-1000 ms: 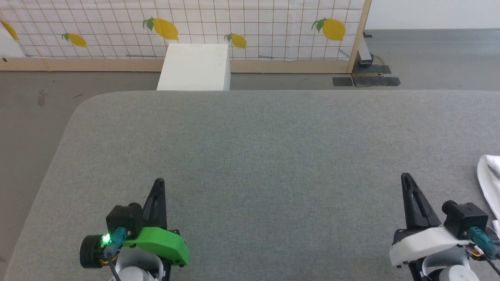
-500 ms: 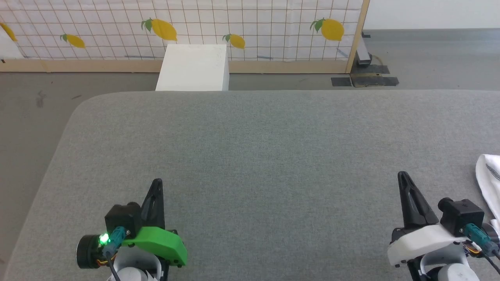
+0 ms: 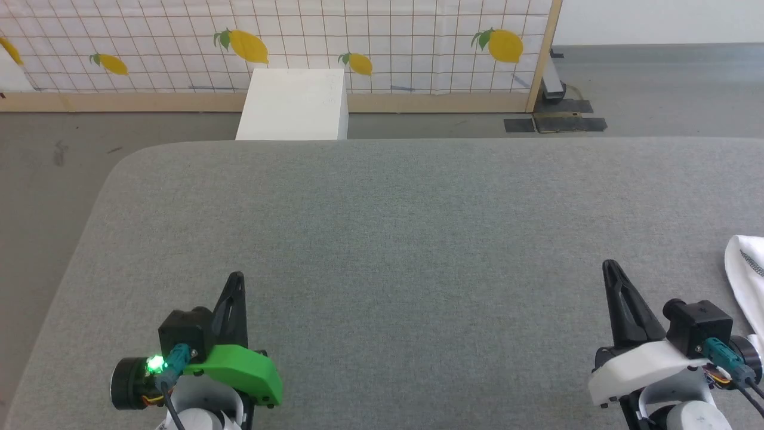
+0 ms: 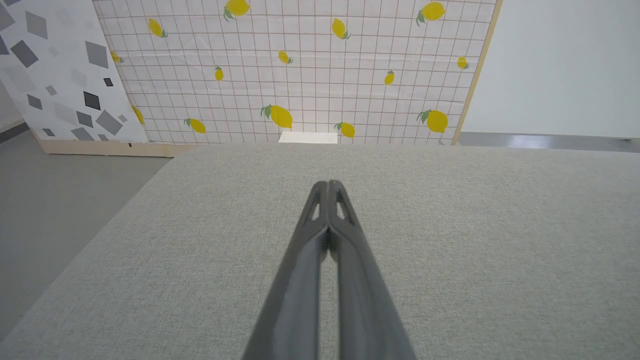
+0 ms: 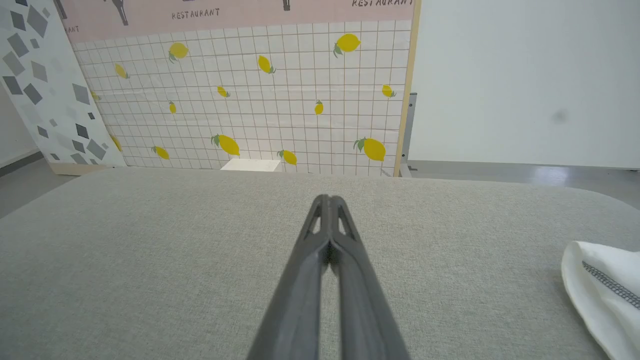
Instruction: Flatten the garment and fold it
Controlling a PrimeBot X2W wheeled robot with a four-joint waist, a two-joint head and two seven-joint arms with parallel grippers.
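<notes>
Camera drift only since a second ago: the whole scene sits slightly further left. Left gripper (image 3: 237,276) over grey table (image 3: 382,227), fingers pressed together, empty. Right gripper (image 3: 607,264) likewise closed, empty. Garment (image 3: 743,278) lies near it at far right, not touching.

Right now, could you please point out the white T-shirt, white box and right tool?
White T-shirt with grey zigzag stitching (image 3: 742,272): head view, bare cloth.
White rectangular box (image 3: 292,104): head view, broad face.
Right tool (image 3: 609,269): head view, shut fingertips.
</notes>
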